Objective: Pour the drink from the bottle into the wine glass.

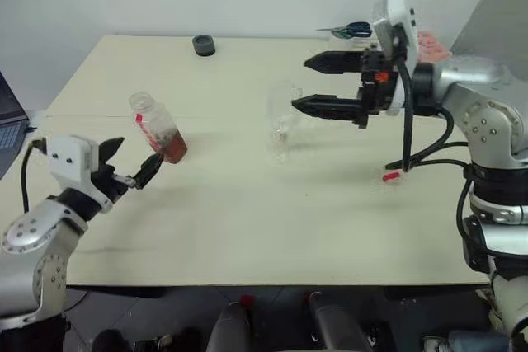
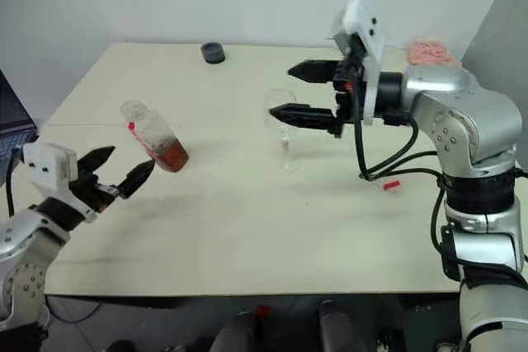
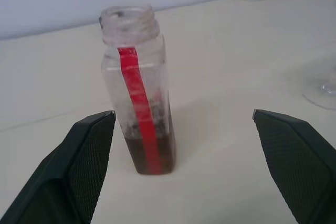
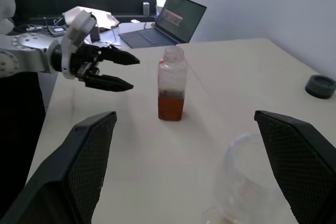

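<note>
The bottle [image 1: 158,131] stands open on the left of the table with only a little drink [image 1: 174,149] inside, the wine glass [image 2: 282,125] looks empty in the middle, and the left gripper [image 1: 130,164] and right gripper [image 1: 318,84] are both wide open, holding nothing, so the pouring looks not done yet.

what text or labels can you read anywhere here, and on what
None can be read.
bottle: its red label strip shows no legible letters.
laptop: its screen shows light lines, too small and blurred to read.
Small red piece on the table: no marking can be made out.
</note>
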You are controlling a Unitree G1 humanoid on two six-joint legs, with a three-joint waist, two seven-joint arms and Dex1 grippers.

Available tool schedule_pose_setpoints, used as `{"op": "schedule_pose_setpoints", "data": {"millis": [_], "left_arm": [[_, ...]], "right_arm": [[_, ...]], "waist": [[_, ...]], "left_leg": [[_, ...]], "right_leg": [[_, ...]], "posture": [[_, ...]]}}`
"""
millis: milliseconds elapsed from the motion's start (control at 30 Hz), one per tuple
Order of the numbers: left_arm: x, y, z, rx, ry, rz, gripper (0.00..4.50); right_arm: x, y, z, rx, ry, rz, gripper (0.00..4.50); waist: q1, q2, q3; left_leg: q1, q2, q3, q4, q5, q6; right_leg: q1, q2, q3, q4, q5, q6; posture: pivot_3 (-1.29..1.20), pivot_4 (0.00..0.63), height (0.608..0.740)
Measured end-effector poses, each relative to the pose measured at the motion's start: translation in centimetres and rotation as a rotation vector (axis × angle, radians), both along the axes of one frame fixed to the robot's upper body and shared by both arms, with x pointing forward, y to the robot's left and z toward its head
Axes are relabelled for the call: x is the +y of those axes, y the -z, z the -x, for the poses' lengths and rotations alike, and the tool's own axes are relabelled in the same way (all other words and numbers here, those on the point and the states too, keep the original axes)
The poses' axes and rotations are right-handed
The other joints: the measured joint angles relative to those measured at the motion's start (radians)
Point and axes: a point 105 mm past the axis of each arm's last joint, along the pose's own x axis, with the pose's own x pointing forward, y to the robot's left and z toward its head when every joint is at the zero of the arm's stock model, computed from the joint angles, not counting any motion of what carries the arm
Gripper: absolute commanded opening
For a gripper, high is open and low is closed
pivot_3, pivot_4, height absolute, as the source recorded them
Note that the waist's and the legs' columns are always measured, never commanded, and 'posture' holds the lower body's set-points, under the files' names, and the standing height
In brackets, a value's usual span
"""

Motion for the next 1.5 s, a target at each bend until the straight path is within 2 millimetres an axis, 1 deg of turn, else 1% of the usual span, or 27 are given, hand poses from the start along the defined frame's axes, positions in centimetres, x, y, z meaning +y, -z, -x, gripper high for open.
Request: {"op": "schedule_pose_setpoints", "data": {"millis": [33, 100, 167, 267, 367, 467, 667, 767, 867, 1033, 1267, 1400, 1500], "left_arm": [[0.4, -0.6, -0.4, -0.011, -0.005, -0.001, 4.50], [1.0, -1.2, -1.1, -0.028, -0.016, 0.006, 4.50], [1.6, -1.0, -1.7, -0.023, -0.029, 0.021, 4.50], [1.8, -0.3, -2.4, -0.001, -0.022, 0.043, 4.50], [1.3, 0.4, -3.1, 0.022, 0.020, 0.043, 4.50], [0.7, 0.4, -4.0, 0.009, 0.054, 0.052, 4.50], [1.0, 0.8, -5.1, 0.009, 0.048, 0.025, 4.50], [1.3, 0.7, -5.5, -0.004, 0.036, 0.019, 4.50], [1.2, 0.7, -5.9, -0.015, 0.036, 0.017, 4.50], [0.5, 1.5, -7.3, -0.037, 0.049, 0.051, 4.50], [0.1, 1.3, -8.8, -0.085, 0.055, 0.044, 4.50], [0.0, 0.9, -9.3, -0.105, 0.064, 0.043, 4.50], [0.1, 0.9, -9.5, -0.102, 0.069, 0.045, 4.50]], "right_arm": [[0.4, -0.6, 0.2, -0.018, -0.011, -0.006, 4.48], [0.7, -0.9, 0.4, -0.026, -0.024, -0.010, 4.48], [1.1, -0.5, 0.3, -0.013, -0.032, 0.002, 4.48], [1.2, -0.3, 0.3, -0.008, -0.032, 0.002, 4.48], [1.2, -0.3, 0.2, -0.009, -0.027, 0.003, 4.48], [1.2, -0.3, 0.2, -0.010, -0.023, 0.003, 4.48], [1.1, -0.2, 0.0, -0.009, -0.013, 0.005, 4.48], [1.1, -0.2, 0.0, -0.009, -0.012, 0.005, 4.48], [1.1, -0.1, 0.0, -0.008, -0.006, 0.005, 4.48], [1.1, 0.0, -0.1, -0.007, 0.000, 0.010, 4.48], [1.3, 0.2, -0.3, -0.008, 0.012, 0.018, 4.48], [1.5, 0.5, -0.4, -0.008, 0.022, 0.026, 4.48], [1.6, 0.5, -0.4, -0.011, 0.026, 0.028, 4.48]], "waist": [[0.001, 0.000, 0.000], [0.002, 0.000, 0.000], [0.002, 0.000, 0.000], [0.004, 0.000, 0.000], [0.007, 0.000, 0.000], [0.008, 0.000, 0.000], [0.007, 0.000, 0.000], [0.007, 0.000, 0.000], [0.008, 0.000, 0.000], [0.009, 0.000, 0.000], [0.008, 0.000, 0.000], [0.008, 0.000, 0.000], [0.008, 0.000, 0.000]], "left_leg": [[0.000, 0.000, 0.000, 0.000, 0.000, 0.000], [0.001, 0.000, 0.000, 0.000, 0.000, 0.000], [0.001, 0.000, 0.001, 0.000, 0.000, 0.000], [0.000, 0.000, 0.001, 0.000, 0.000, 0.000], [0.000, 0.000, 0.001, -0.001, 0.000, 0.000], [0.000, 0.000, 0.001, -0.001, 0.000, 0.000], [0.000, 0.000, 0.001, -0.001, 0.000, 0.000], [0.000, 0.000, 0.001, 0.000, 0.000, 0.000], [0.000, 0.000, 0.001, 0.000, 0.000, 0.000], [0.000, 0.000, 0.001, 0.000, 0.000, 0.000], [0.000, 0.000, 0.000, 0.000, 0.000, 0.000], [0.000, 0.000, 0.000, 0.000, 0.000, 0.000], [-0.001, 0.000, 0.000, 0.000, 0.000, 0.000]], "right_leg": [[0.000, 0.000, -0.001, 0.000, 0.000, 0.000], [0.001, 0.001, -0.001, 0.000, 0.000, 0.000], [0.000, 0.000, 0.000, 0.000, 0.000, 0.000], [0.000, 0.000, 0.000, 0.000, 0.000, 0.000], [0.000, 0.000, 0.000, 0.000, 0.000, 0.000], [0.000, 0.000, 0.000, 0.000, 0.000, 0.000], [0.000, 0.000, 0.000, 0.001, 0.000, 0.000], [0.000, 0.000, 0.000, 0.000, 0.000, 0.000], [0.000, 0.000, 0.000, 0.000, 0.000, 0.000], [0.000, 0.000, -0.001, 0.001, 0.000, 0.000], [0.000, 0.000, -0.001, 0.001, 0.001, 0.000], [0.000, 0.000, -0.001, 0.001, 0.001, 0.000], [0.000, 0.000, -0.001, 0.001, 0.001, 0.000]], "posture": [[0.00, 0.150, 0.740], [0.00, 0.150, 0.740], [0.00, 0.150, 0.740], [0.00, 0.150, 0.740], [0.00, 0.150, 0.740], [0.00, 0.150, 0.740], [0.00, 0.150, 0.740], [0.00, 0.150, 0.740], [0.00, 0.150, 0.740], [0.00, 0.150, 0.740], [0.00, 0.150, 0.740], [0.00, 0.150, 0.740], [0.00, 0.150, 0.740]]}}
